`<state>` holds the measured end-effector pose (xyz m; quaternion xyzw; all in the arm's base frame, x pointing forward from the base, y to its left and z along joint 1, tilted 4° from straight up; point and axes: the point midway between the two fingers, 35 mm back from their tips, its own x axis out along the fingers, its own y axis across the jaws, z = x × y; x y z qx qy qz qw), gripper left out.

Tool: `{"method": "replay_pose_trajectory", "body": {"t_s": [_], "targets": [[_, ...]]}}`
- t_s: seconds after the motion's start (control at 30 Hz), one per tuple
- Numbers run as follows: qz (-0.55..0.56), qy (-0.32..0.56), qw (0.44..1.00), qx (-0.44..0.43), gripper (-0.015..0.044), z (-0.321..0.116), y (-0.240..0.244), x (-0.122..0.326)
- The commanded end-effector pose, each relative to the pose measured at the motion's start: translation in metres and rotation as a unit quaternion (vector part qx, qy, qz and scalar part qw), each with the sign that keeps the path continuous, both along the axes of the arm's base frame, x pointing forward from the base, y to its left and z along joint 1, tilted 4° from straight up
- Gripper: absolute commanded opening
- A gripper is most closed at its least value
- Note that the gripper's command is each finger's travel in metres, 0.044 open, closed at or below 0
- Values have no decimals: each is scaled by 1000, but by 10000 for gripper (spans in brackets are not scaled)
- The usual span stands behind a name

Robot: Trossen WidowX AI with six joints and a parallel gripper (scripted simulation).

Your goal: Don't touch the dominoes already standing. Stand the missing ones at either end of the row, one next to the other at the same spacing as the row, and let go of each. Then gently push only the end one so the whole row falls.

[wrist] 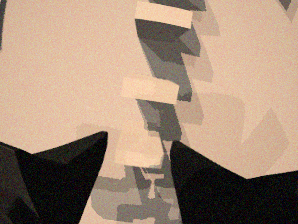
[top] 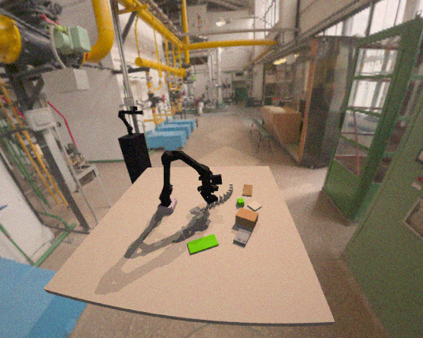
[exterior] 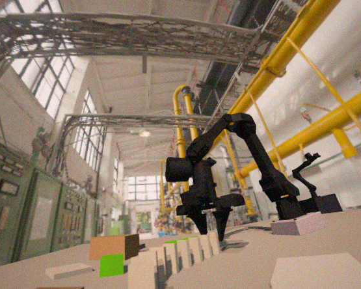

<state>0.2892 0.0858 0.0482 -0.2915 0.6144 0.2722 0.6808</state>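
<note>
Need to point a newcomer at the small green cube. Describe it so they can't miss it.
Find the pale tabletop, then the orange-brown block on it. Right by that block, on the side away from the long flat green slab, sits the cube. It alone is both bright green and cube-shaped; the slab shares its colour but is flat and much longer.

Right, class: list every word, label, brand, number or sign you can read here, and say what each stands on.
None can be read.
Green cabinets: plates and dials too small and blurred to read.
Dominoes: no writing visible.
Orange-brown block: no writing visible.
</note>
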Motion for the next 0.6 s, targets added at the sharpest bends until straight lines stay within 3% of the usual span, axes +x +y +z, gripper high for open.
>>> {"method": "replay_pose_trajectory", "body": {"t_s": [0.0, 0.17, 0.3, 0.57], "targets": [[-1, -1, 1000, -1, 317, 0, 0, 0], [-1, -1, 1000, -1, 440, 0, 0, 0], [-1, -1, 1000, -1, 440, 9, 0, 1], [0, 0, 1000, 0, 440, 123, 0, -10]]}}
